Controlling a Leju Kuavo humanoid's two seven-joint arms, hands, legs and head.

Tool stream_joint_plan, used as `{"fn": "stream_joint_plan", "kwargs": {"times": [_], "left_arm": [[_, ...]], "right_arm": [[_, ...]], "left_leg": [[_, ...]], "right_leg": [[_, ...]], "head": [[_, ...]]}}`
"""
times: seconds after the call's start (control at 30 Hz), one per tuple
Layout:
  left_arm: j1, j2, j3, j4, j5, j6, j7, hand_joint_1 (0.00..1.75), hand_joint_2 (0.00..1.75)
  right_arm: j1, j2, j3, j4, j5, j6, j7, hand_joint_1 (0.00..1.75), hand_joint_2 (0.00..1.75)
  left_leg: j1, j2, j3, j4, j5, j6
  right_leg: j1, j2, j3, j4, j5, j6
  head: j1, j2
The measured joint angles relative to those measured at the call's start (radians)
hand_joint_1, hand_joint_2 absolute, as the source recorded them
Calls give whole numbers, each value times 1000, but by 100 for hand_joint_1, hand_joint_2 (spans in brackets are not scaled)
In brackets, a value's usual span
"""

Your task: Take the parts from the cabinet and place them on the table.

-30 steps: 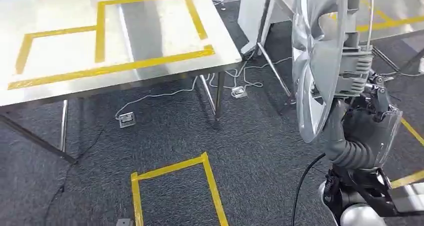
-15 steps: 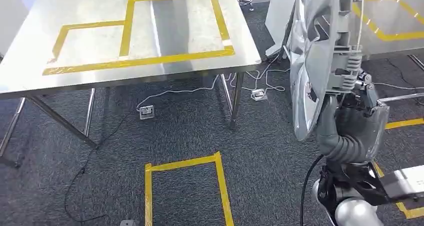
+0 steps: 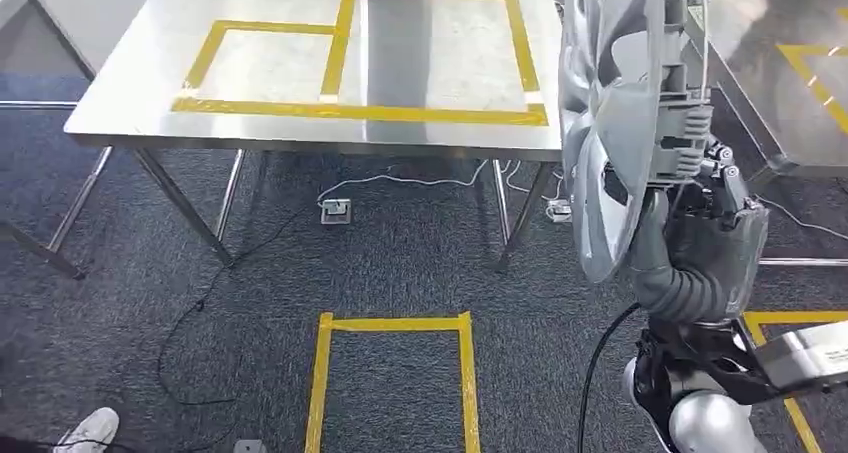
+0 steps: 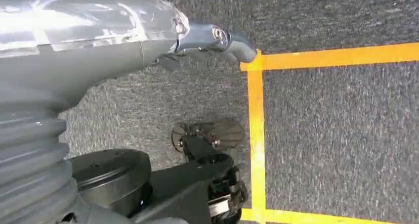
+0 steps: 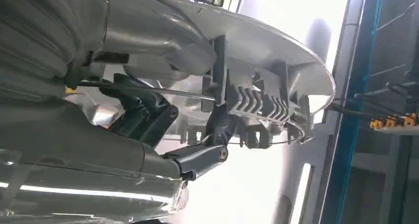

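A large silver wheel cover [image 3: 610, 123] stands on edge at the right of the head view, held up by my right hand [image 3: 700, 223], which grips its ribbed back rim. The right wrist view shows that hand [image 5: 148, 115] with its fingers hooked into the cover's clips [image 5: 257, 46]. Ahead stands a steel table [image 3: 440, 63] marked with yellow tape boxes, and a brown object lies at its far edge. The cover sits off its right front corner, above the floor. My left hand [image 4: 197, 36] hangs over the grey carpet and holds nothing.
A second steel table [image 3: 790, 83] stands at the far right. A yellow tape square [image 3: 395, 373] marks the carpet in front of me. Cables and a floor socket [image 3: 335, 210] lie under the table. A person's white shoe [image 3: 90, 431] is at the bottom left.
The whole picture has slid to the right as the camera turned, so the taped table now sits nearer the middle. The wheel cover stays in my right hand.
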Motion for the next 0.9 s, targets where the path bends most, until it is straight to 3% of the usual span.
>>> {"fn": "stream_joint_plan", "kwargs": {"times": [0.1,0.23,0.27,0.33,0.37,0.6,0.9], "left_arm": [[2,-4,0,0,5,0,0,0,175],[3,-13,0,0,7,-6,9,0,175],[3,-15,0,0,8,-8,12,0,175],[3,-21,0,0,8,-8,20,0,175],[4,-23,0,0,8,-8,22,0,175],[7,-47,0,0,13,-31,32,0,175],[9,-66,0,1,12,-33,37,0,175]], "right_arm": [[-11,0,0,0,-5,6,3,175,175],[-24,0,0,0,-9,16,17,175,175],[-27,0,0,-1,-11,18,24,175,175],[-29,-1,0,-1,-13,21,32,175,175],[-30,-1,0,-1,-15,23,36,175,175],[-48,-17,0,-11,2,40,98,175,175],[-18,-35,-1,-37,12,38,90,175,175]], "left_leg": [[-2,-3,0,0,-2,4],[-5,-2,1,1,-4,8],[-5,-2,1,1,-4,9],[-5,-2,0,2,-4,9],[-5,-2,0,2,-4,9],[-4,-1,2,2,-4,9],[-2,-2,3,1,-4,9]], "right_leg": [[-1,0,3,-1,2,-3],[-3,0,3,-2,4,6],[-4,0,4,-5,5,16],[-7,0,8,-11,3,56],[-8,0,9,-12,3,62],[-7,0,9,-10,0,68],[-5,1,9,-9,-2,66]], "head": [[12,0],[13,0],[13,0],[13,0],[13,0],[12,0],[10,0]]}}
